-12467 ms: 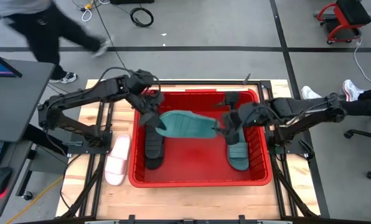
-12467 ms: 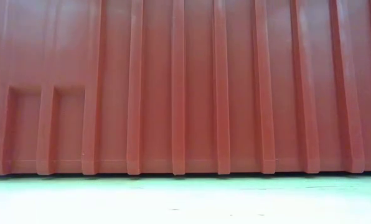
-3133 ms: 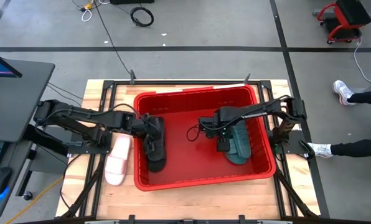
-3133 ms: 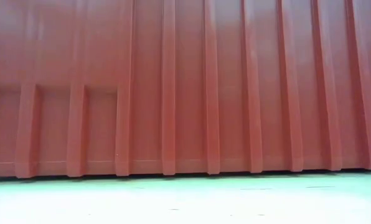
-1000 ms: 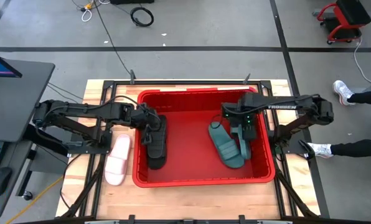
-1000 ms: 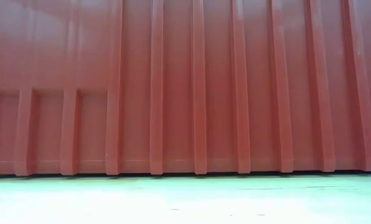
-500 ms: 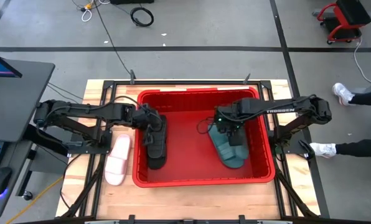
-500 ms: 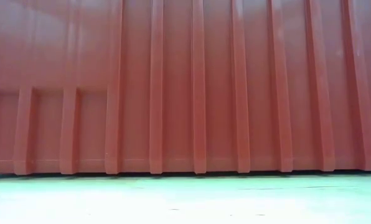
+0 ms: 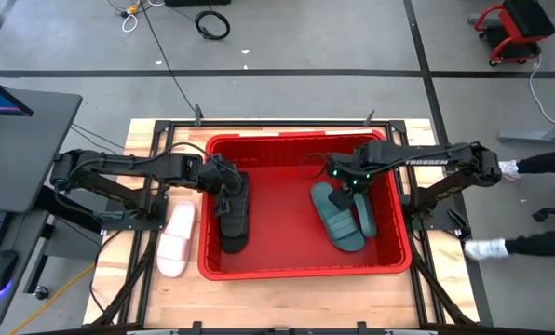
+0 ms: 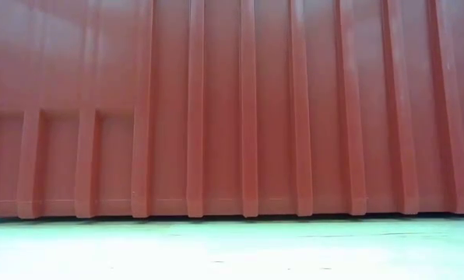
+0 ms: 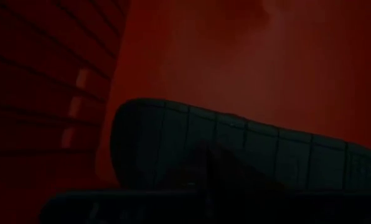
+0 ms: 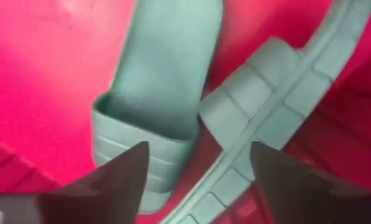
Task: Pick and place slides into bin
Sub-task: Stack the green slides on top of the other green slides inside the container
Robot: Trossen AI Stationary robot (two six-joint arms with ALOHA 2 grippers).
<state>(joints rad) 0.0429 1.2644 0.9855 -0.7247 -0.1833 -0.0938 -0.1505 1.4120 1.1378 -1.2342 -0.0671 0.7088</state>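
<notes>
The red bin (image 9: 301, 270) stands mid-table; its ribbed near wall (image 10: 232, 109) fills the low view. Two black slides (image 9: 233, 212) lie at its left end, one over the other; a black ribbed sole (image 11: 235, 149) shows in the left wrist view. My left gripper (image 9: 223, 181) is right over them. Two teal slides (image 9: 338, 216) lie at the right end: one flat, strap up (image 12: 154, 93), the other on its edge, sole showing (image 12: 279, 106). My right gripper (image 12: 198, 186) is open just above their far ends (image 9: 347, 179). A pink slide (image 9: 175, 240) lies on the table left of the bin.
The bin's walls close in both grippers. The wooden table (image 9: 287, 302) shows bare wood in front of the bin. A person's legs and shoes (image 9: 538, 163) show on the floor beyond the table's right edge. A desk with a monitor (image 9: 7, 121) stands at the left.
My right gripper has come down and turned, ending over the teal slides. The two teal slides now lie side by side, apart from the gripper. My left gripper has come down to the black slides, which have kept still.
</notes>
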